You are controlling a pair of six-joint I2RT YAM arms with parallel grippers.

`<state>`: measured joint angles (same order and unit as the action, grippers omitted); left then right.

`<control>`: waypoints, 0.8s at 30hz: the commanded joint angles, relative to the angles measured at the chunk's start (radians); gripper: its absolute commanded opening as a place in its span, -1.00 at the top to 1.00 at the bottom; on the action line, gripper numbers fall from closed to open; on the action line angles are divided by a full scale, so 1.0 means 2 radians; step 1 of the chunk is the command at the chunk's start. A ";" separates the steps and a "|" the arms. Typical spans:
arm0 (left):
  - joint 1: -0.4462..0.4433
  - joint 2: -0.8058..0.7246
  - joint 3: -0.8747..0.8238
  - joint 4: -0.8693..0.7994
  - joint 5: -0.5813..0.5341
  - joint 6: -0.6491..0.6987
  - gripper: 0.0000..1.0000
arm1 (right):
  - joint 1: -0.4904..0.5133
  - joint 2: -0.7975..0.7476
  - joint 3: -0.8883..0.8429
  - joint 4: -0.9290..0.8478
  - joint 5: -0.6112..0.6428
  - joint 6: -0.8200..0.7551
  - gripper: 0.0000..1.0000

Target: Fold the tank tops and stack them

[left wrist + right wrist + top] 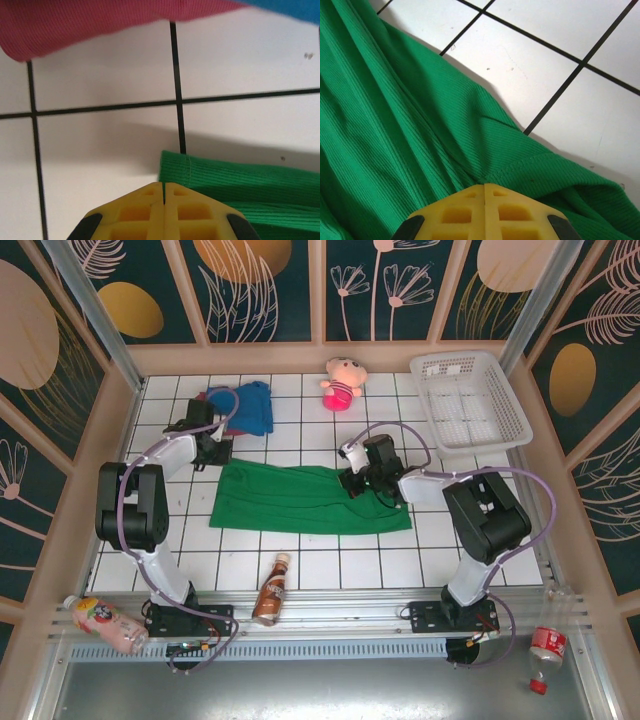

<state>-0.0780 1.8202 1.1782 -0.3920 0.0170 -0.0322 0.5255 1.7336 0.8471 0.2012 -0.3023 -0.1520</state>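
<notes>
Green tank top (pixel 300 502) lying spread flat on tiled table (pixel 330 565). Left gripper (pixel 164 186) sitting at its far-left corner, fingers pressing together, seemingly pinching hem there. Right gripper (pixel 484 186) sitting at its far edge toward right end, jaws closed, nipping gathered cloth. Blue tank top (pixel 250 408) and maroon tank top (pixel 75 22) lying bunched together just beyond green tank top's far-left corner.

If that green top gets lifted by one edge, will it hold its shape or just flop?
Probably flops: the green top lies flat with soft creases, and its ribbed knit bunches into folds. Likely light, being thin. Pushed, it would probably wrinkle rather than slide.
</notes>
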 commanded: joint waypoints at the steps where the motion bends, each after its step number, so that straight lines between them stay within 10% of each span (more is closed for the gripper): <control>1: 0.000 0.000 -0.026 -0.009 0.005 -0.015 1.00 | 0.002 -0.015 -0.016 0.011 0.016 -0.003 1.00; 24: -0.002 0.137 0.214 -0.066 -0.029 -0.028 1.00 | -0.057 0.105 0.162 -0.031 0.026 0.032 1.00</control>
<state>-0.0814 2.0327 1.5459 -0.4789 -0.0051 -0.0803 0.4328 1.8931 1.1328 0.1810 -0.2550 -0.0727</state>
